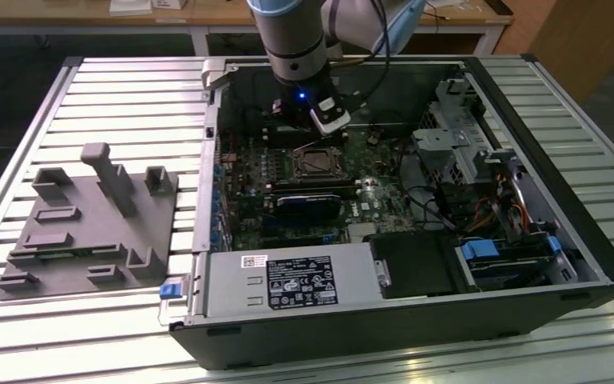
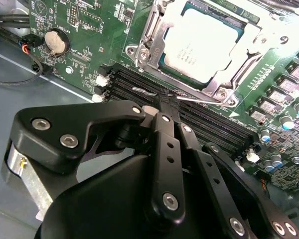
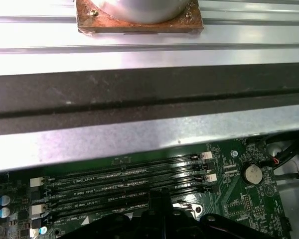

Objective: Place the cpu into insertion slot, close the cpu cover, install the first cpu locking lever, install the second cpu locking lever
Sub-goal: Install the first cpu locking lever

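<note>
We list: cpu (image 2: 204, 42) under shut cpu cover (image 2: 152, 30); gripper (image 2: 167, 102), fingers pressed together, at the locking lever (image 2: 144, 91) beside the cover's edge; hold unclear.

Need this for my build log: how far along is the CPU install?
Done: the cpu is seated, and the cpu cover lies closed around it. In hand: the claw is at a thin wire lever along the cover's edge by the memory slots. Left: the levers; whether either is latched cannot be told.

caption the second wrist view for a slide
Black gripper beside thin wire lever; pale silvery chip seated within silvery metal frame cover.
</note>
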`<state>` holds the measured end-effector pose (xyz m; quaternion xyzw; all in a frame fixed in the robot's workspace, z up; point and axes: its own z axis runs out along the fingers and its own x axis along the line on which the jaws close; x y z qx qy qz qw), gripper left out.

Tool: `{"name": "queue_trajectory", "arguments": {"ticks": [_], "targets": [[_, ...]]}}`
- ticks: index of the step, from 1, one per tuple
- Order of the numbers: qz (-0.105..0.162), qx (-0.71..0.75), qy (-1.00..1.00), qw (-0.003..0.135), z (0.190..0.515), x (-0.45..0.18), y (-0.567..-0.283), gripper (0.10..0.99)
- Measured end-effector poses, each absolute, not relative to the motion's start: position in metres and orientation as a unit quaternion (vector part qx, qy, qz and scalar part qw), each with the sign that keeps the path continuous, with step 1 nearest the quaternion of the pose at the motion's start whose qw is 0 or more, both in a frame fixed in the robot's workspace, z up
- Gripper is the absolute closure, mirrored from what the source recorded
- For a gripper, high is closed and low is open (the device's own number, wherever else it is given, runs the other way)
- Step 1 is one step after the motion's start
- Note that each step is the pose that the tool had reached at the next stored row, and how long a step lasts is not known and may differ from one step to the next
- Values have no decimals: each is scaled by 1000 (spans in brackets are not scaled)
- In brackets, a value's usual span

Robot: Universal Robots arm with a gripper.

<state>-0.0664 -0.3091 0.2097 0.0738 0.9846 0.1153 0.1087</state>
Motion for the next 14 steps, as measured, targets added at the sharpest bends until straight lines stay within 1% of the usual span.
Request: {"name": "queue_trajectory", "arguments": {"ticks": [3, 6, 11, 12, 14], "targets": [[114, 76, 984, 111, 209, -67, -309, 980], [111, 79, 984, 116, 208, -68, -309, 980], [111, 80, 984, 117, 207, -68, -309, 980], [112, 82, 982, 126, 206, -70, -309, 980], [112, 84, 982, 129, 205, -71, -309, 980]]}}
